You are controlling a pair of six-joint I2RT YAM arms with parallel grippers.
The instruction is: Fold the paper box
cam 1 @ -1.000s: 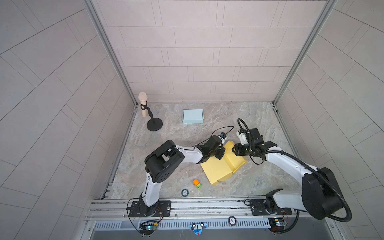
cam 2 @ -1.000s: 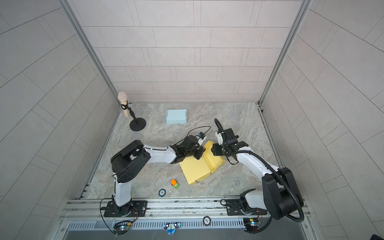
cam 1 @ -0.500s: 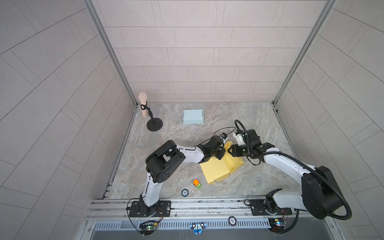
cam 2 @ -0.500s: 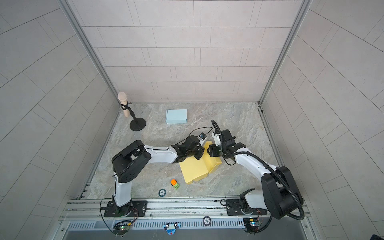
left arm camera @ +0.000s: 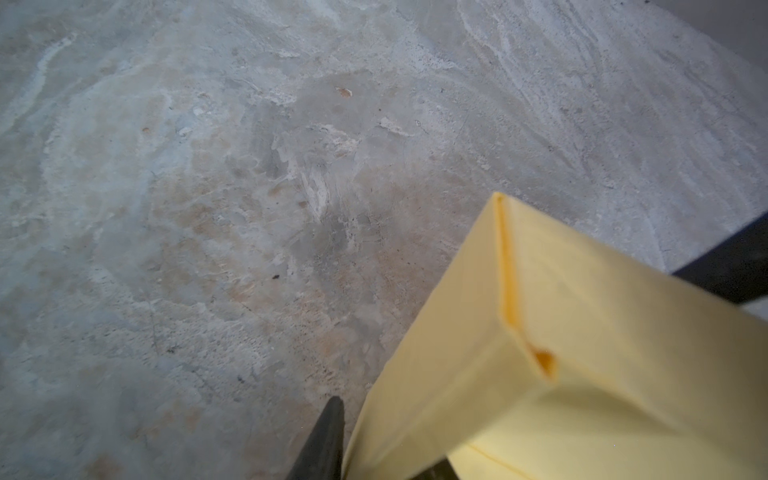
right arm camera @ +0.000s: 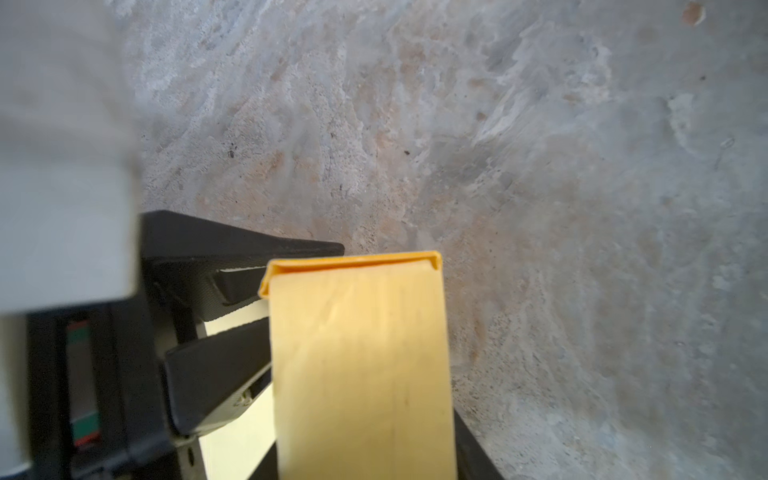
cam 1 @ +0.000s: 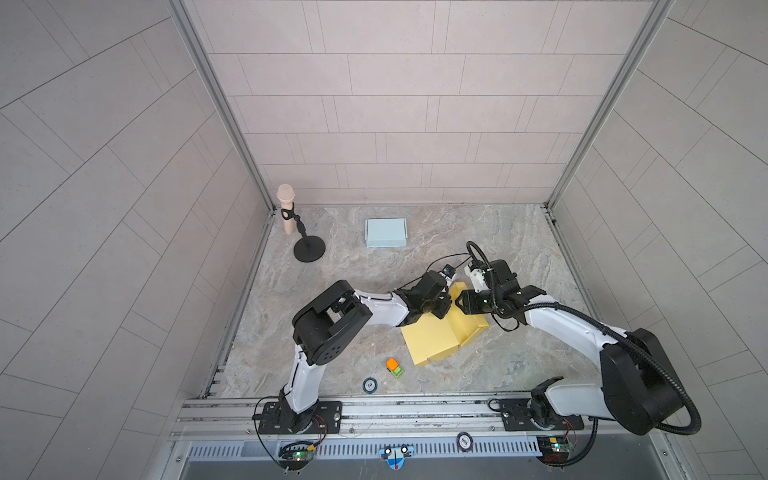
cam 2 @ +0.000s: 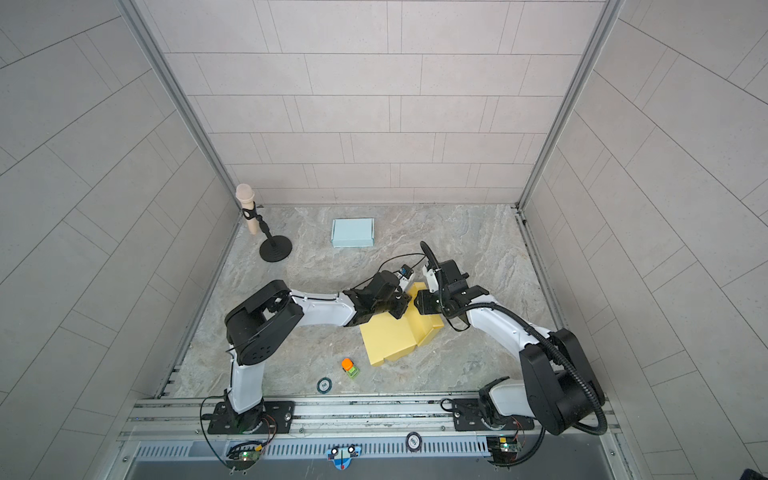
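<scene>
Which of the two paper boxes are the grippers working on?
The yellow box, mid-table, with the left gripper and right gripper at its raised flap; the light blue box sits alone near the back wall.

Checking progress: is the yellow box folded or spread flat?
Partly folded: yellow box shows a raised, doubled-over wall in both wrist views; remaining panels unclear.

Pale tiled walls (cam 1: 395, 104) are enclosing the marbled grey-beige desk (cam 1: 490, 237) at 9, 12 and 3 o'clock. Metal posts (cam 1: 219, 104) are rising at both far corners, an aluminium rail (cam 1: 415, 411) is edging 6 o'clock, and soft, even light is falling throughout.
</scene>
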